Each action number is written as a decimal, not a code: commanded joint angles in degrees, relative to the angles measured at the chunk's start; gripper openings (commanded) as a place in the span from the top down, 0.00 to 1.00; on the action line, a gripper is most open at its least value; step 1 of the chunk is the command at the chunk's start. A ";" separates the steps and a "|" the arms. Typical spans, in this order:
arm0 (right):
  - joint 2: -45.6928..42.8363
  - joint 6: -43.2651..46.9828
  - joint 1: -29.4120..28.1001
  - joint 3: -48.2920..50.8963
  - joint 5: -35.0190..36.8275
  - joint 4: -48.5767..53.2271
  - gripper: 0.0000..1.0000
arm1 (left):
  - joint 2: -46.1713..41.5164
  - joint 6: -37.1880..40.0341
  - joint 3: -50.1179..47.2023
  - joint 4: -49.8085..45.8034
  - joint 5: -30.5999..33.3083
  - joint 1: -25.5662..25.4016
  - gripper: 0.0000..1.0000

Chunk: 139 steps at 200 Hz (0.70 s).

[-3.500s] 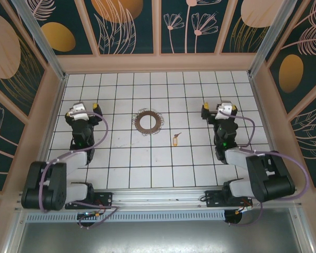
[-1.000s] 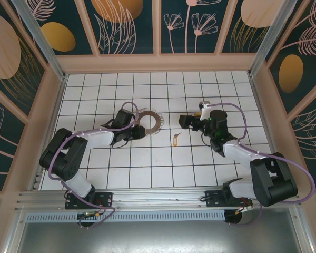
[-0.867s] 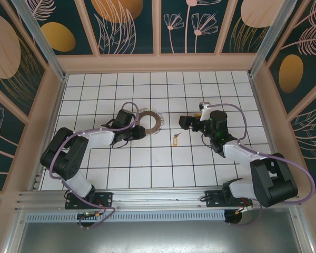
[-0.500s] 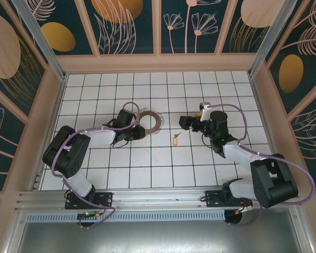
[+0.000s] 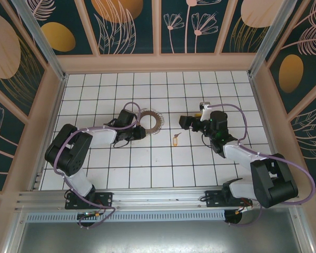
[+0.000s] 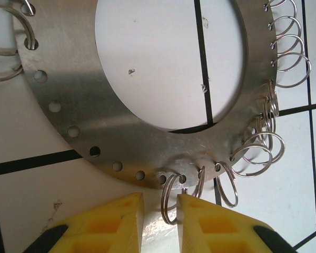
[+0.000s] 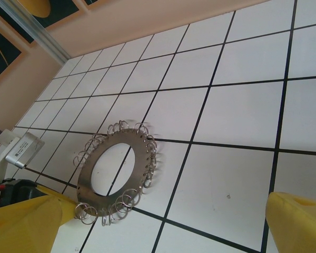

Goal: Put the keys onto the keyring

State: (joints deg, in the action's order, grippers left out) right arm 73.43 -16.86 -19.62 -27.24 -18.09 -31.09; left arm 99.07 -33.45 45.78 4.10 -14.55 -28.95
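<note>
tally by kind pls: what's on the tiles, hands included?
keyring: 1
keys (yellow tag): 1
hands: 2 (left hand, right hand)
total: 4

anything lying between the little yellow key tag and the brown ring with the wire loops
Nothing visible does. The small yellow key tag lies on bare white tiles just near-right of the flat brown ring fringed with wire loops. The left gripper sits at the ring's near-left edge, off that path.
</note>
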 commanded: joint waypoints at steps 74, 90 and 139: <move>-0.73 0.60 -0.35 0.70 0.51 -2.03 0.01 | 1.94 0.58 2.26 1.63 -0.40 -0.41 0.79; -0.65 0.60 -0.34 0.79 0.49 -2.13 0.01 | 2.05 0.56 2.35 1.68 -0.40 -0.48 0.80; -0.65 0.62 -0.25 1.13 0.51 -2.33 0.01 | 2.34 0.14 2.69 2.14 -0.92 -0.60 0.83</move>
State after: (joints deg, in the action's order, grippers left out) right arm 73.43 -16.86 -19.62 -27.20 -18.09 -31.09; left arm 100.33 -33.47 46.96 4.56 -14.59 -29.06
